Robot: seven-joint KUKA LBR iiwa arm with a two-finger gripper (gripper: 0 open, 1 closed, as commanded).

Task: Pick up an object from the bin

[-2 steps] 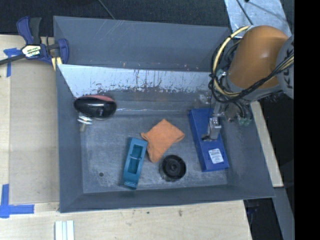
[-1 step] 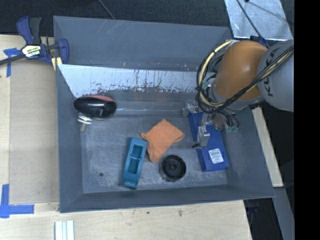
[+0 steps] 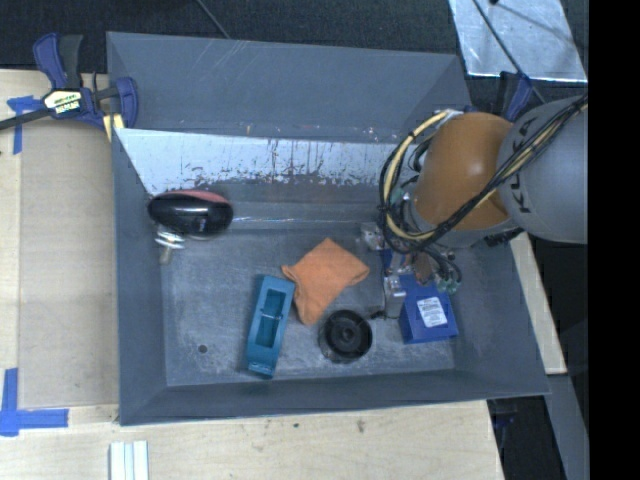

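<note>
Looking down into the grey metal bin [image 3: 140,298], we begin at its left, where a black, rounded object with a red patch on top [image 3: 190,213] lies against the back wall, a small silvery piece [image 3: 167,240] just below it. Toward the middle of the floor, near the front, a blue oblong plastic piece [image 3: 270,325] lies slightly tilted. Its upper end is just beside a crumpled orange cloth [image 3: 322,276]; we cannot tell whether the two touch. Just below the cloth's right side sits a black round cap [image 3: 346,335].

Farther right, the arm comes in under its orange cover [image 3: 455,173], looped with yellow and black cables [image 3: 400,183]. The end effector [image 3: 393,290] is low in the bin, between the cloth and a blue box with a white label [image 3: 428,316], right at that box's left edge. The box lies flat on the floor at the right front of the bin, close to the right wall. We cannot tell whether the end effector is released or clenched.
</note>
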